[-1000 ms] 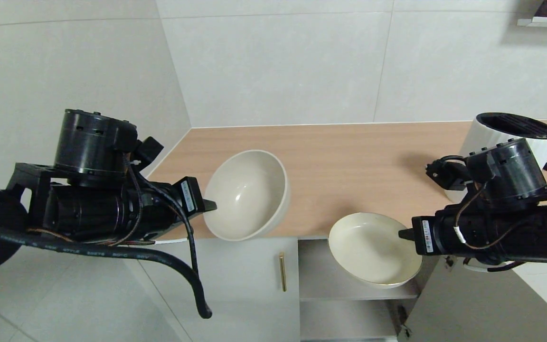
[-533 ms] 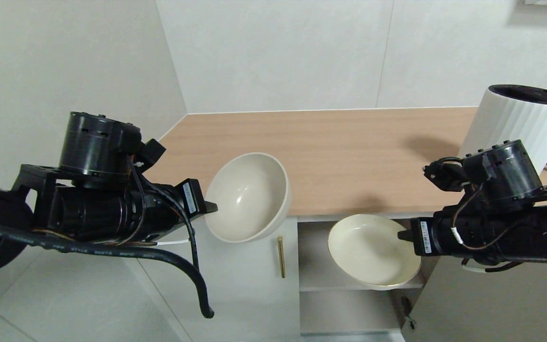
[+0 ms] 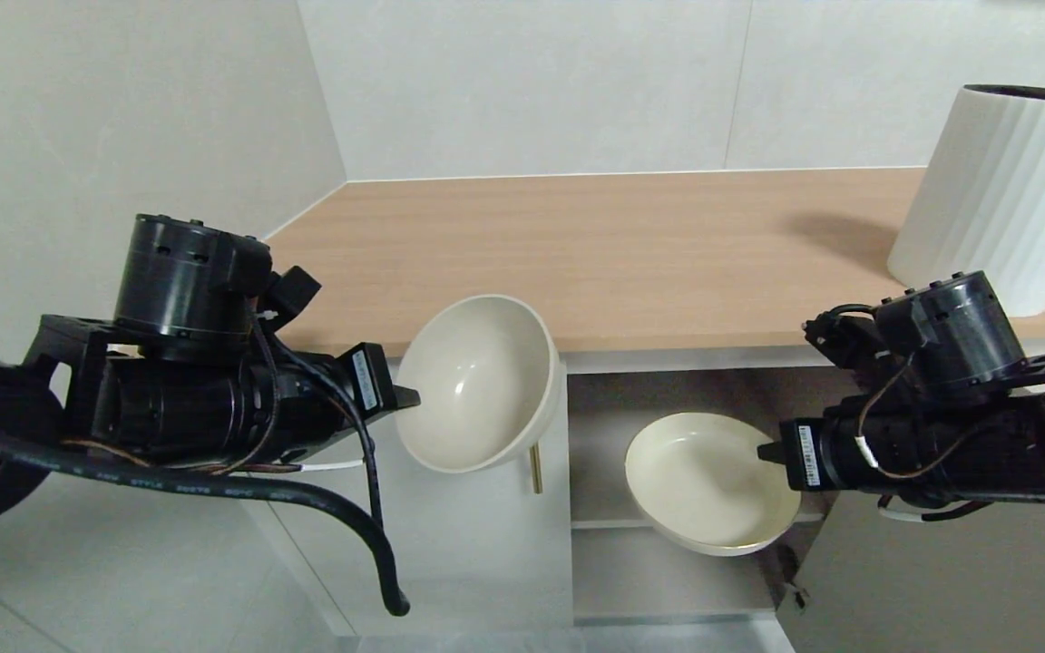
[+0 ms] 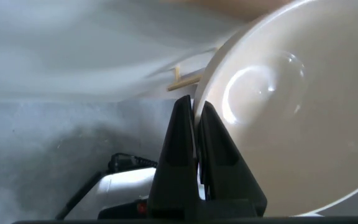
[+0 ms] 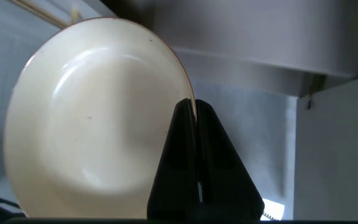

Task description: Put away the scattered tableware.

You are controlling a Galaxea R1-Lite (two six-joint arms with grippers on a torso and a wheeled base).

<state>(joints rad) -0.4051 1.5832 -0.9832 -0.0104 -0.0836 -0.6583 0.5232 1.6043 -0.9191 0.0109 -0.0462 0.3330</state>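
The top of the gold cabinet handle (image 3: 537,470) is hidden behind the bowl (image 3: 477,381), and the shelf (image 3: 600,508) is partly covered by the plate (image 3: 708,481). The white ribbed container (image 3: 1003,209) is cut off at the head view's right edge.

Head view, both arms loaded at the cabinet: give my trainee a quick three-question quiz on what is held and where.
1. True or false: the left tool is shut on the rim of the deep bowl.
2. Pick one: the shallow plate gripped by the right tool is held before A) the open cabinet shelf, B) a sink, C) a dish rack.
3. Fill in: the ribbed white container stands on the ____.

Key: 1 true; 2 A; 3 countertop.
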